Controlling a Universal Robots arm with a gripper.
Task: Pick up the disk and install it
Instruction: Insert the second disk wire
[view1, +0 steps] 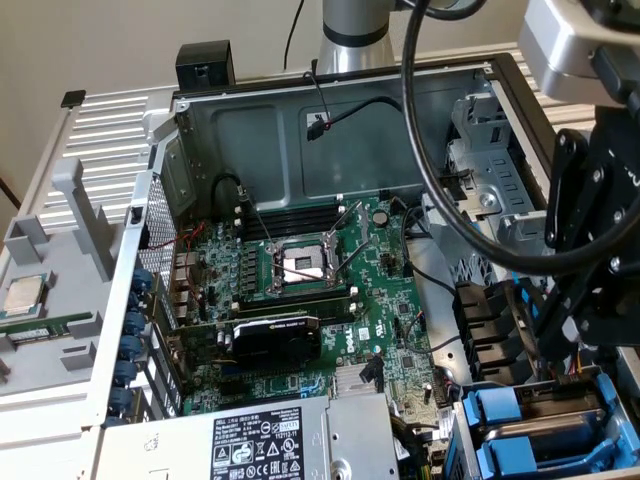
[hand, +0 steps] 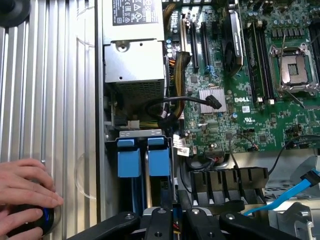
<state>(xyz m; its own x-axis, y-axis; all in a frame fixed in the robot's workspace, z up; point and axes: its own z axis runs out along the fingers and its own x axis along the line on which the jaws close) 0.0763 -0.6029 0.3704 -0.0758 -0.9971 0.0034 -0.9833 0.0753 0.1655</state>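
Note:
Two bright blue carrier frames (hand: 127, 160) (hand: 159, 160) stand side by side in the drive cage (view1: 530, 420) at the case's corner, with grey metal between their blue parts. Which of them holds the task's disk I cannot tell. My gripper (hand: 174, 214) hangs just over this cage, its black linkage (view1: 575, 270) at the exterior view's right. The fingers stand close together, and I see nothing between them.
The open case holds the green motherboard (view1: 310, 290), a black card (view1: 275, 335), the power supply (hand: 132, 60) and loose black cables (hand: 175, 102). A person's hands (hand: 25, 200) rest on a black-and-blue knob beside the case. A grey tray (view1: 50, 250) carries a processor chip (view1: 25, 295) and a memory stick (view1: 45, 325).

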